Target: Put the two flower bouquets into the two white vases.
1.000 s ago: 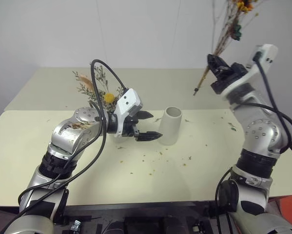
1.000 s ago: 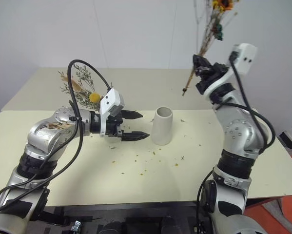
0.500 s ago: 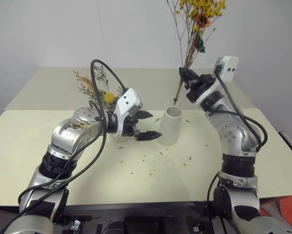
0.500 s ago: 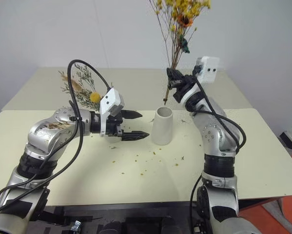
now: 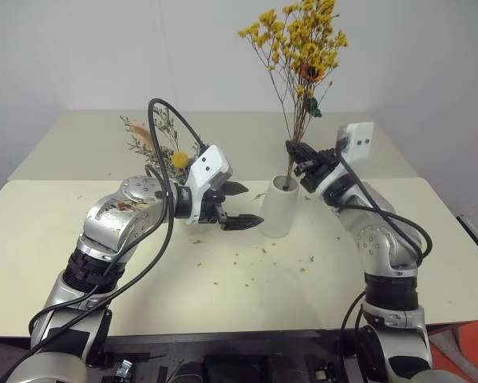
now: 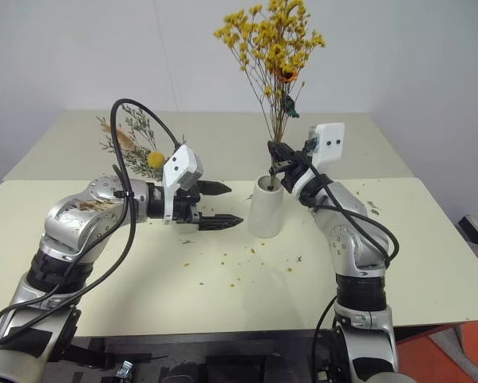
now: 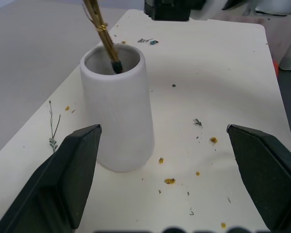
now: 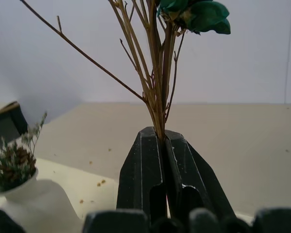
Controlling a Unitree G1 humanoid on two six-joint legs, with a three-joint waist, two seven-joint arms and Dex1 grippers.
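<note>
The golden-yellow bouquet (image 5: 302, 40) stands upright, its brown stems (image 7: 104, 36) reaching down into the mouth of the straight white vase (image 5: 278, 209). My right gripper (image 5: 297, 155) is shut on those stems just above the rim; the right wrist view shows the fingers (image 8: 145, 160) pinching them. Just left of that vase, my left gripper (image 5: 242, 206) is open, holding nothing, with its fingers (image 7: 72, 174) pointing at the vase from the side. The grey-green bouquet (image 5: 160, 144) rises behind my left arm; it sits in the rounded white vase (image 8: 36, 206).
Dried flower crumbs (image 5: 242, 259) lie scattered on the pale table (image 5: 223, 303) in front of the straight vase. A second table (image 5: 239, 128) stands behind it against the white wall.
My right gripper has swung the yellow bouquet down and to the left, from high at the right to upright over the straight vase, stems now in its mouth. The left gripper has kept still.
</note>
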